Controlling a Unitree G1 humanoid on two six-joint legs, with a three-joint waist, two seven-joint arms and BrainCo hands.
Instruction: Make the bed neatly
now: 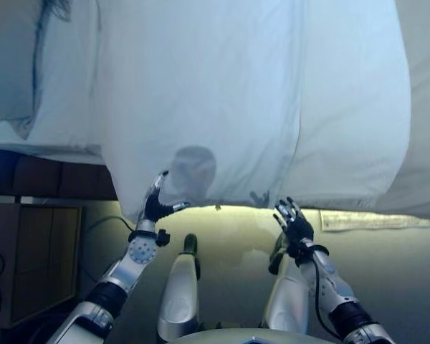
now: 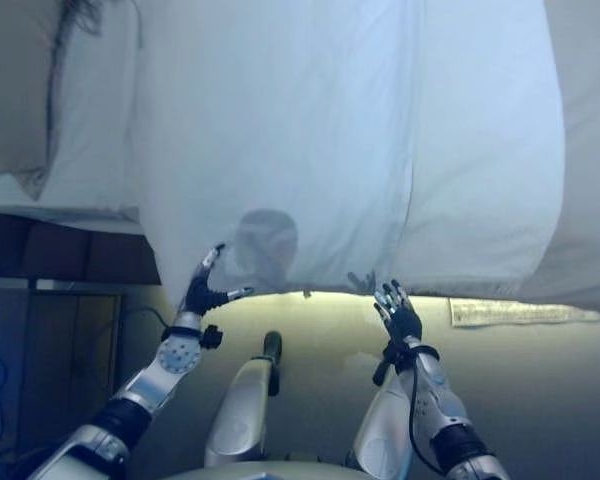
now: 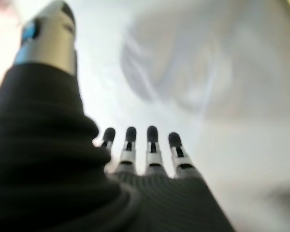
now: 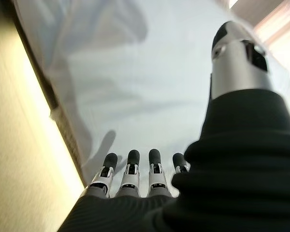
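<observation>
A white duvet (image 1: pixel 222 93) covers the bed and hangs over its near edge, with a fold running down its right part. My left hand (image 1: pixel 155 204) is open at the duvet's lower left corner, fingers straight above the cloth; its wrist view shows straight fingers (image 3: pixel 152 145) before white cloth. My right hand (image 1: pixel 292 222) is open just below the duvet's hanging hem, apart from it; its wrist view shows straight fingers (image 4: pixel 130 169) near the hem (image 4: pixel 63 121). A pillow (image 1: pixel 11 64) lies at the far left.
A dark bed base (image 1: pixel 50 179) shows under the sheet at the left. A wooden bedside cabinet (image 1: pixel 29 258) stands at the lower left. Pale floor (image 1: pixel 387 272) lies below the bed, with a white strip (image 1: pixel 373 221) on it at the right.
</observation>
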